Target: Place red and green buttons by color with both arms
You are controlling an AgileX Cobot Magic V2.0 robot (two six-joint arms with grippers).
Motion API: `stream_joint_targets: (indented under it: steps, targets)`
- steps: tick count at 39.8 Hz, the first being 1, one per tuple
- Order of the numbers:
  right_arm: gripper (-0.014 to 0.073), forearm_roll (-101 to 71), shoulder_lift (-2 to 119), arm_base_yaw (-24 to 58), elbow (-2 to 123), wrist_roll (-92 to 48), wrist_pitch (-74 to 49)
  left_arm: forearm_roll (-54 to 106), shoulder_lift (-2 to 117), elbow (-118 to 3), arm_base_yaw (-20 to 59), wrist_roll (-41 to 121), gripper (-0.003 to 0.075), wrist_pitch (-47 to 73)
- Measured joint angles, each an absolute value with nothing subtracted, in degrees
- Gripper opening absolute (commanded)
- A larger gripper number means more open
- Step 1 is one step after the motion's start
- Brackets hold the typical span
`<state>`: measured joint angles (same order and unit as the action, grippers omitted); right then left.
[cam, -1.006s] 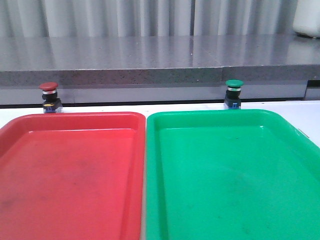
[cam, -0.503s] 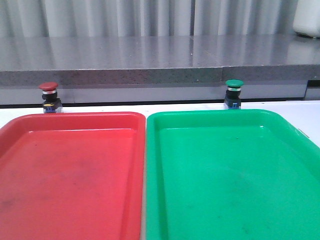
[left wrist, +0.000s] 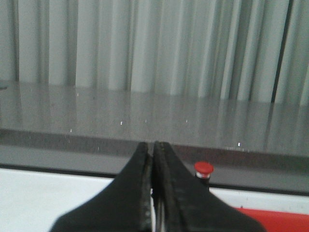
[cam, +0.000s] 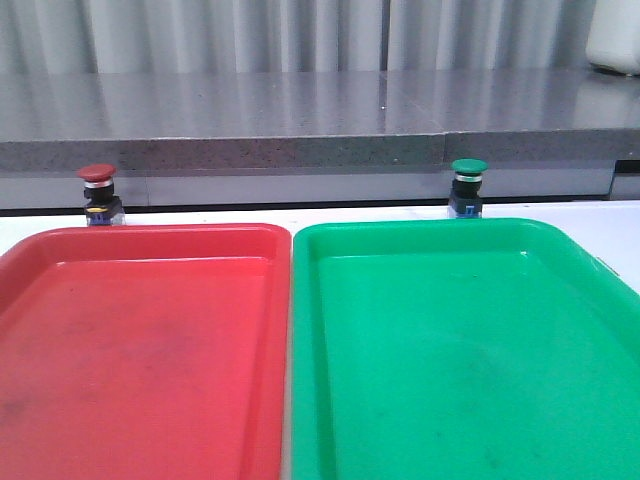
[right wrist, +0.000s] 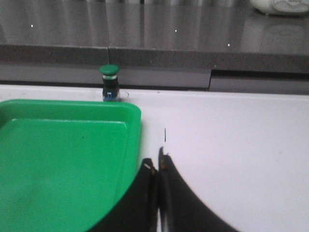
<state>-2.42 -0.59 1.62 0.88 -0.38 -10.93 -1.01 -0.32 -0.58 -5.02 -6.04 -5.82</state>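
The red button (cam: 97, 190) stood upright on the white tabletop (cam: 620, 225) just behind the red tray (cam: 140, 350), and the green button (cam: 467, 185) stood behind the green tray (cam: 470, 350), both untouched. The L gripper (left wrist: 153, 150) and R gripper (right wrist: 158, 166) had their fingers pressed together w/ nothing between, well apart from the buttons.

White table (cam: 200, 216): 2 trays (cam: 140, 340), 2 buttons (cam: 97, 190).
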Motion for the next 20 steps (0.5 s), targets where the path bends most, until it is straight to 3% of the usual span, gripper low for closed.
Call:
stream_joint_targets:
  steps: [8, 20]
  targets:
    - [-0.0058, -2.53, 2.61, 1.62, 14.68, -0.38, -17.23, -1.1, 3.61, -13.21, -5.02, -6.04, -0.002, 2.44]
    - [-0.0057, -2.53, 24.64, 1.62, 30.02, 0.0, -21.99, -1.1, 23.58, -24.59, -5.02, -6.04, -0.0019, 12.88]
